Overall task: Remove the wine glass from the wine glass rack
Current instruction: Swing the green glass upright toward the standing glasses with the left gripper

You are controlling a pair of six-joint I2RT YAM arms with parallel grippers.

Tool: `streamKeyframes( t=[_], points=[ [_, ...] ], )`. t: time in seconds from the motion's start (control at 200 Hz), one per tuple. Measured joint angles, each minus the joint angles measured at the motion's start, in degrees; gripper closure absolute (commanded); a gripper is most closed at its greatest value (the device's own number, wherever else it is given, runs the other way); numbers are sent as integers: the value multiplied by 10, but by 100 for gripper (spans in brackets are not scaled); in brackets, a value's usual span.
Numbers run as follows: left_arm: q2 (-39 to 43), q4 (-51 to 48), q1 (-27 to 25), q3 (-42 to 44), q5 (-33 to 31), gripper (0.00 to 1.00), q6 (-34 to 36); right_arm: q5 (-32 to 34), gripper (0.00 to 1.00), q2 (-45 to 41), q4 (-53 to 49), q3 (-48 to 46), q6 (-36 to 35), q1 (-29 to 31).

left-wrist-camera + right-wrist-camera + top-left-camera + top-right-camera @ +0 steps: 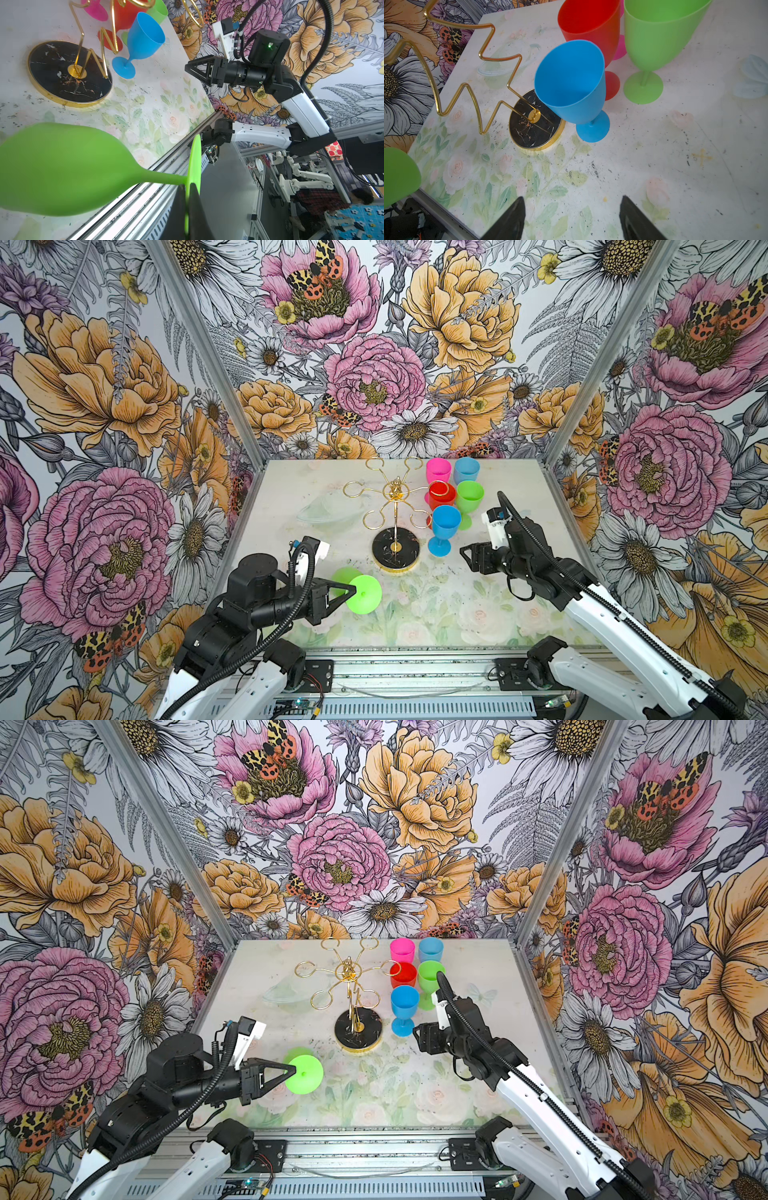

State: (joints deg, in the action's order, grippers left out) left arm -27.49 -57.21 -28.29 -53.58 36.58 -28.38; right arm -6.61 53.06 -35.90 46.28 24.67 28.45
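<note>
Upright plastic goblets grouped at one o'clock on the floral-printed tabletop (478, 614). Far row: pink goblet (438, 471), with pale blue goblet (466, 470) at its three o'clock. Middle row: red goblet (441, 494), green goblet (470, 495). Nearest: blue goblet (445, 522), at six o'clock of the red. Flower-and-moth wallpaper (374, 377) on three walls. Aluminium rail (415, 668) at six o'clock, along the near table edge.

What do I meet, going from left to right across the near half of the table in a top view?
Held green wine glass tipped upside down → black base of the wine glass rack → nearest blue wine glass → right gripper, jaws open.
</note>
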Motion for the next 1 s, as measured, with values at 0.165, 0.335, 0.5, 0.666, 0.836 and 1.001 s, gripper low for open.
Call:
streamKeyframes(
  t=[0.165, 0.335, 0.5, 0.666, 0.836, 1.001],
  points=[
    [-2, 0, -42, 12, -16, 100, 3, -4, 29, 43, -10, 24, 4, 19],
    [-7, 15, -75, 36, -28, 100, 16, -3, 29, 59, -16, 43, 12, 35],
    [-25, 33, -95, 48, -57, 100, 35, -3, 29, 66, -20, 48, 15, 45],
    [-42, 43, -97, 49, -74, 100, 50, -2, 29, 68, -24, 54, 15, 52],
    [-40, 59, -97, 55, -75, 100, 58, 0, 28, 68, -25, 54, 19, 56],
    [-35, 79, -103, 56, -83, 100, 59, 7, 29, 68, -27, 54, 21, 57]
  ],
)
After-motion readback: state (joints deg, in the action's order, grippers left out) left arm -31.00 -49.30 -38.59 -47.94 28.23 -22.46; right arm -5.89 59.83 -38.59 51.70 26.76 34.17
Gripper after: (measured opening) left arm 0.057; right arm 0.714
